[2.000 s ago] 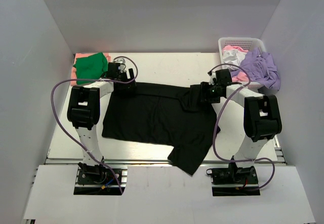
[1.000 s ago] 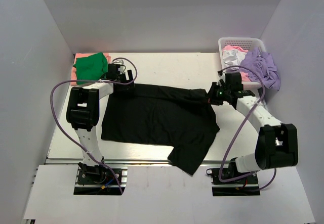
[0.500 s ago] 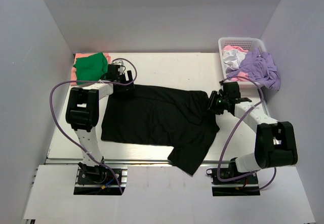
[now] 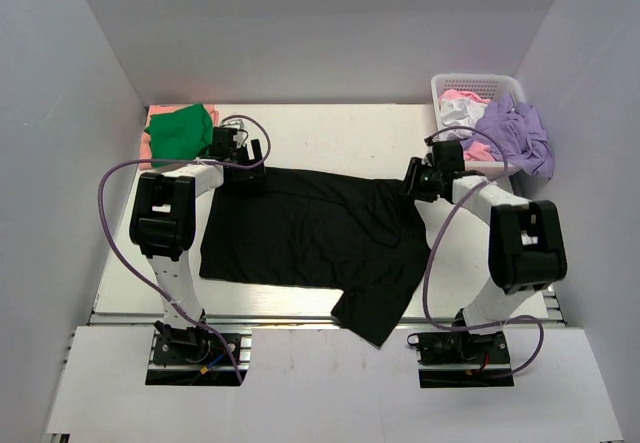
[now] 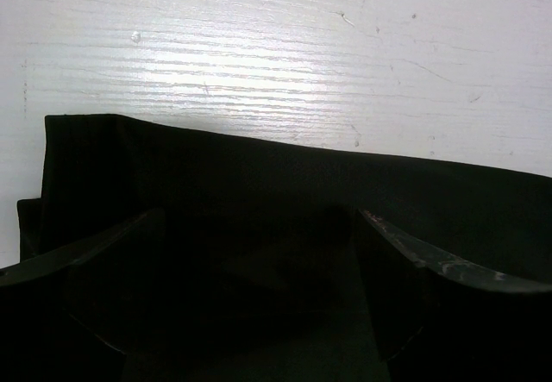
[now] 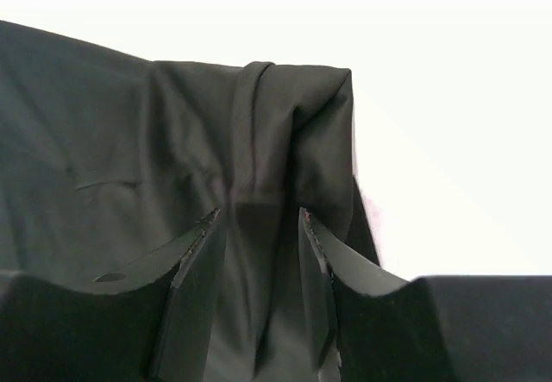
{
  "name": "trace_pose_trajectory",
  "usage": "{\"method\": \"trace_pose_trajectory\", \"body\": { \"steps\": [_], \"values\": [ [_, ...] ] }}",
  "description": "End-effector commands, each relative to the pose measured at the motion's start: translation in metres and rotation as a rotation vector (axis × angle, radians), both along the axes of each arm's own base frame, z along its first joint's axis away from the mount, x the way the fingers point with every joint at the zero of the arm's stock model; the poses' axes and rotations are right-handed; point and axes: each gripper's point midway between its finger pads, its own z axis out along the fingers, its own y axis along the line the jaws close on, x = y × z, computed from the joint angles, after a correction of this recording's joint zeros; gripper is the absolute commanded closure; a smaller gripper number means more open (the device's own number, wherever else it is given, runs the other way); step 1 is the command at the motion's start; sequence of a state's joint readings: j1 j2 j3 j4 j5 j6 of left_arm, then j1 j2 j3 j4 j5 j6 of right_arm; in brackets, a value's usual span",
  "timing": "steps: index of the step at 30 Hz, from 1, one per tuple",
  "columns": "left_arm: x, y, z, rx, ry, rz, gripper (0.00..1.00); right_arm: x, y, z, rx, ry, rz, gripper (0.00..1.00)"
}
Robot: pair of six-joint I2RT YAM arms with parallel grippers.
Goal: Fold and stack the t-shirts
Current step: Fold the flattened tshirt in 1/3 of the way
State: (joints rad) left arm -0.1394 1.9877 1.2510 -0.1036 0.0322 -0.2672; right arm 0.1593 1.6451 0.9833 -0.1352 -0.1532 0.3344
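The black t-shirt (image 4: 310,228) lies spread flat on the white table, one sleeve hanging over the near edge. My left gripper (image 4: 247,173) sits low over its far left corner. In the left wrist view that gripper (image 5: 259,218) is wide open with black cloth (image 5: 259,184) under it. My right gripper (image 4: 413,185) is at the shirt's far right sleeve. In the right wrist view it (image 6: 259,214) is open with a narrow gap, over a bunched fold of the black cloth (image 6: 129,140). A green t-shirt (image 4: 180,131) lies folded on a salmon-pink one (image 4: 149,146) at the far left.
A white lattice basket (image 4: 470,82) stands at the far right corner with lavender (image 4: 515,131), white (image 4: 458,111) and pale pink (image 4: 462,95) t-shirts heaped in it. White walls close in the table on three sides. Purple cables loop from both arms.
My right gripper drew the right sleeve outward to the right, dipped toward the near side, then came back up to the sleeve's far edge. The left gripper has not moved.
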Motion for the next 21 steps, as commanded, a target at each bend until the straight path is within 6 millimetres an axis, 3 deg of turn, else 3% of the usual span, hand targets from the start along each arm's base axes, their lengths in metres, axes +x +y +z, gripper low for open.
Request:
{"method": "trace_pose_trajectory", "body": {
  "steps": [1,4,5,6,10,11,12,13,21],
  "values": [
    [-0.018,0.006,-0.005,0.008,0.071,0.019,0.00,0.025,0.005,0.009,-0.005,-0.076,0.037,0.55],
    [-0.019,0.006,-0.009,0.010,0.080,0.019,0.00,0.038,0.007,0.003,0.009,-0.084,0.034,0.55],
    [-0.019,0.006,-0.009,0.010,0.080,0.019,0.00,0.040,0.009,-0.003,0.014,-0.073,0.035,0.58],
    [-0.019,0.006,-0.009,0.010,0.080,0.019,0.00,0.048,0.014,0.000,0.037,-0.105,0.047,0.69],
    [-0.021,0.008,-0.010,0.018,0.088,0.025,0.00,0.060,0.024,0.004,0.090,-0.122,0.065,0.73],
    [-0.021,0.008,-0.010,0.018,0.088,0.025,0.00,0.061,0.025,0.001,0.098,-0.117,0.065,0.80],
    [-0.021,0.008,-0.010,0.018,0.088,0.025,0.00,0.060,0.028,0.001,0.111,-0.117,0.072,0.97],
    [-0.022,0.010,-0.011,0.026,0.096,0.031,0.00,0.061,0.028,0.002,0.114,-0.122,0.064,1.00],
    [-0.029,0.031,-0.019,0.092,0.128,0.108,0.00,0.059,-0.035,-0.003,-0.068,-0.070,-0.167,1.00]
  ]
}}
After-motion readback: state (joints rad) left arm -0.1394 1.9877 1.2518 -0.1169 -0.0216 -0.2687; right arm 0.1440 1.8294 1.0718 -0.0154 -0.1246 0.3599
